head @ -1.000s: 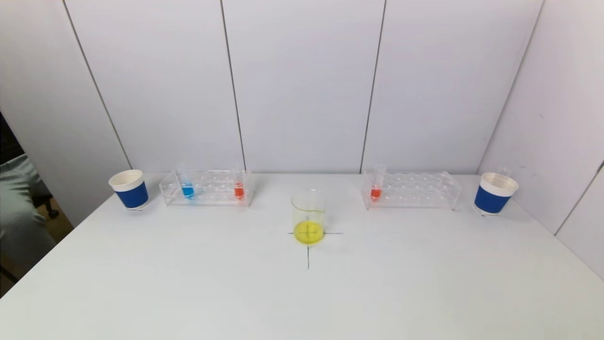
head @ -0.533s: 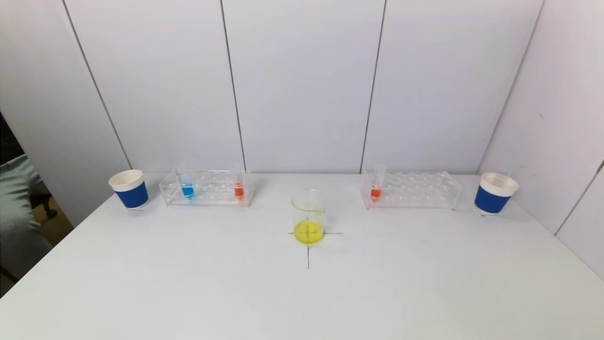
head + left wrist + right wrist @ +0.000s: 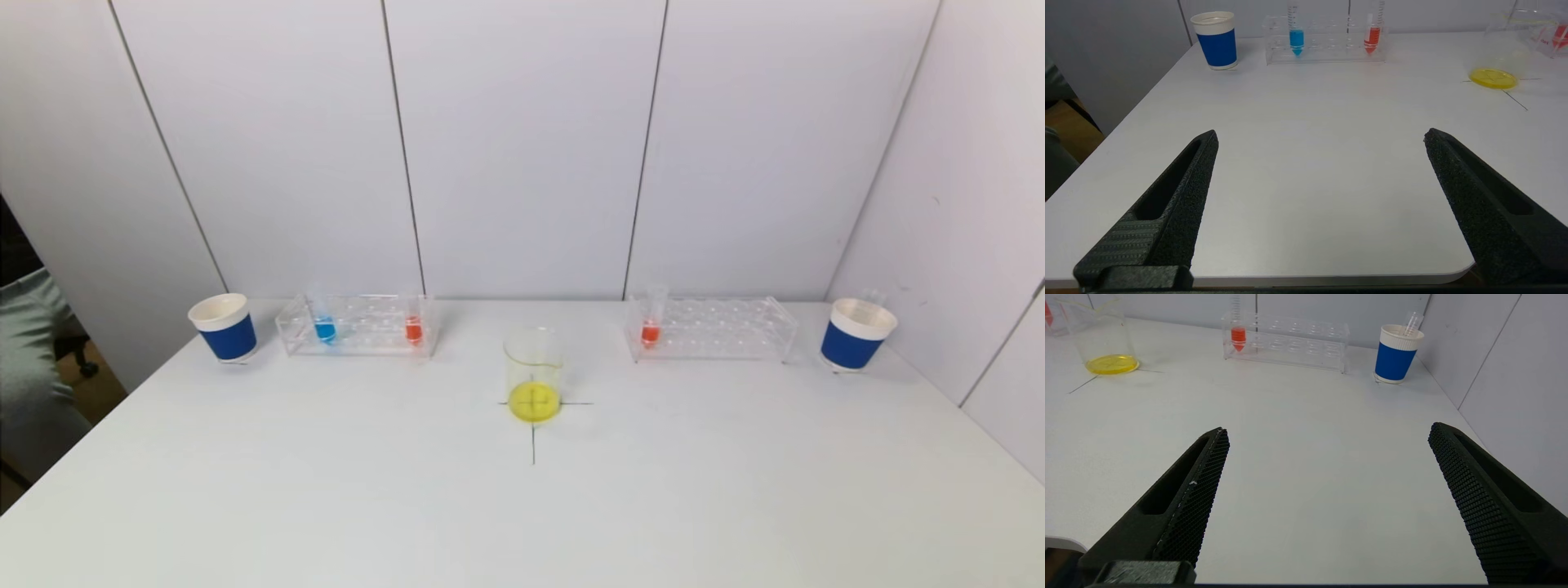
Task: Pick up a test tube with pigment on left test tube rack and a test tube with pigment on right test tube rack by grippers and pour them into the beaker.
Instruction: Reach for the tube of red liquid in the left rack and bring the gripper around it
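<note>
- A clear beaker (image 3: 533,371) with a shallow yellow layer at its bottom stands on a black cross mark (image 3: 534,433) at the middle of the white counter (image 3: 522,506).
- The left test tube rack (image 3: 357,325) sits toward the back of the counter on the robot's left, holding a blue-pigment tube (image 3: 324,322) near its outer end and a red-pigment tube (image 3: 413,322) at the end nearer the beaker.
- The right test tube rack (image 3: 710,328) stands toward the back on the robot's right, with one red tube (image 3: 651,324) at its beaker-side end.
- A blue-and-white paper cup (image 3: 224,327) stands just outside the left rack; a second cup (image 3: 856,333) stands outside the right rack, with a clear empty tube leaning in it.
- The left tool (image 3: 1321,139) hangs over the near edge of the counter, its jaws spread wide and gripping nothing, well apart from the left rack.
- The right tool (image 3: 1329,433) sits likewise at the near edge, jaws wide and empty, well short of the right rack.
</note>
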